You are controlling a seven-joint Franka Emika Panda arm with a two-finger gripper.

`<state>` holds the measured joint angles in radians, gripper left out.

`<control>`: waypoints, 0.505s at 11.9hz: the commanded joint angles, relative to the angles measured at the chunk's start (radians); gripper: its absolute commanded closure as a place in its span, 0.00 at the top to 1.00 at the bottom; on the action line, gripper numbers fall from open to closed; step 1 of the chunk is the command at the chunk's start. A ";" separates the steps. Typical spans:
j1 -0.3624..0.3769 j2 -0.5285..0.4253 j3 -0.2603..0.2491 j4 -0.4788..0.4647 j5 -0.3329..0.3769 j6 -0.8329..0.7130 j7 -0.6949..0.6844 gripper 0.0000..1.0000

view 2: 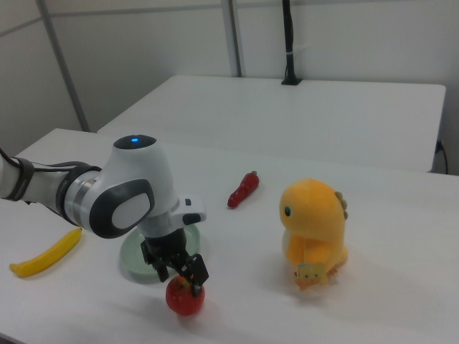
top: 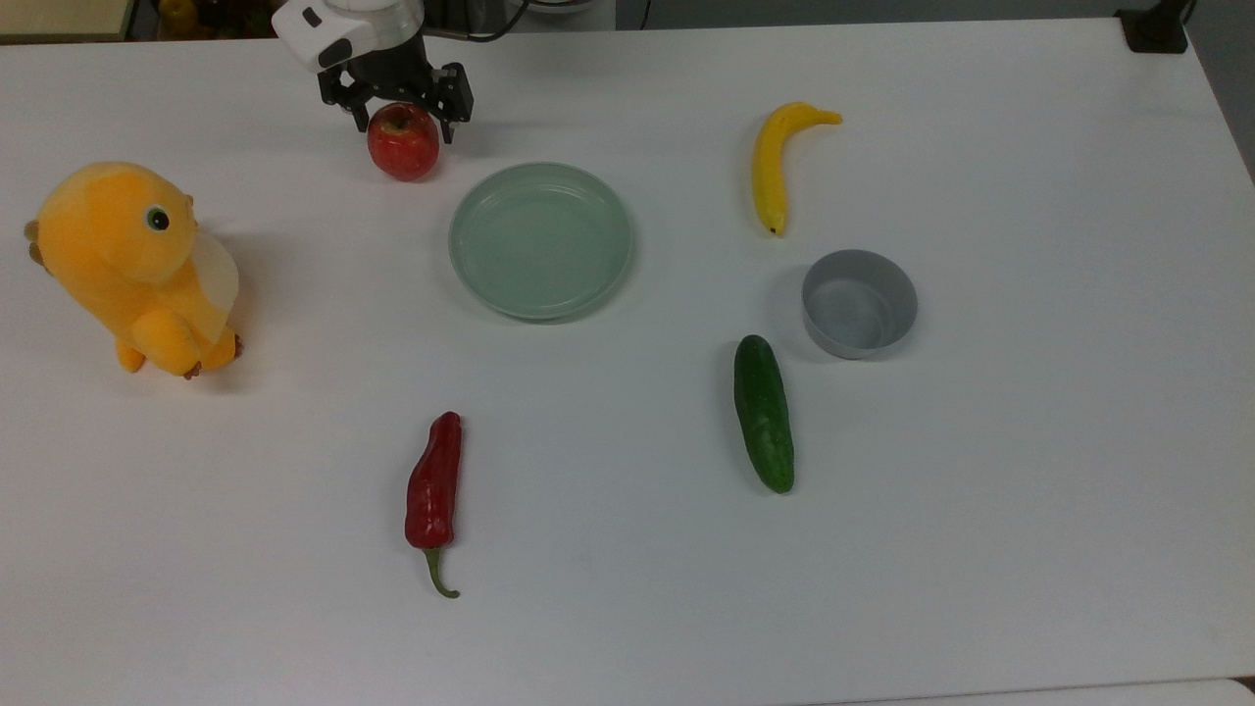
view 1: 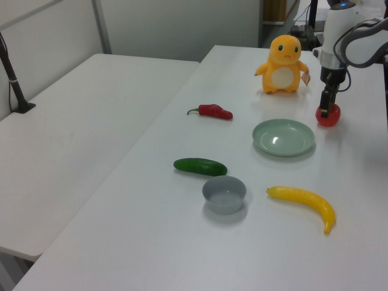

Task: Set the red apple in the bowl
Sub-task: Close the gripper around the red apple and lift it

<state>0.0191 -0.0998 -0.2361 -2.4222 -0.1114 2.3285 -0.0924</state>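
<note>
White table [top: 980, 549] carries everything. Near its far edge in the top view, toward the top view's left, the red apple [top: 403, 144] sits on the surface with the gripper [top: 404, 116] lowered over it, its 2 fingers spread apart, 1 on each side of the fruit's upper half; whether they touch it I cannot tell. The bowl [top: 860, 303] stands well apart, toward the top view's right, between a banana [top: 775, 162] and a cucumber [top: 764, 413]. A pale green dish [top: 541, 240] lies just beside the apple.
</note>
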 commanded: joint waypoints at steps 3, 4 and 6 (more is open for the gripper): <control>0.012 0.012 -0.008 -0.006 0.012 0.028 -0.020 0.40; 0.012 0.012 -0.008 -0.005 0.012 0.026 -0.018 0.40; 0.013 0.011 -0.008 0.006 0.012 0.022 -0.012 0.40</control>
<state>0.0191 -0.0878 -0.2361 -2.4190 -0.1114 2.3311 -0.0928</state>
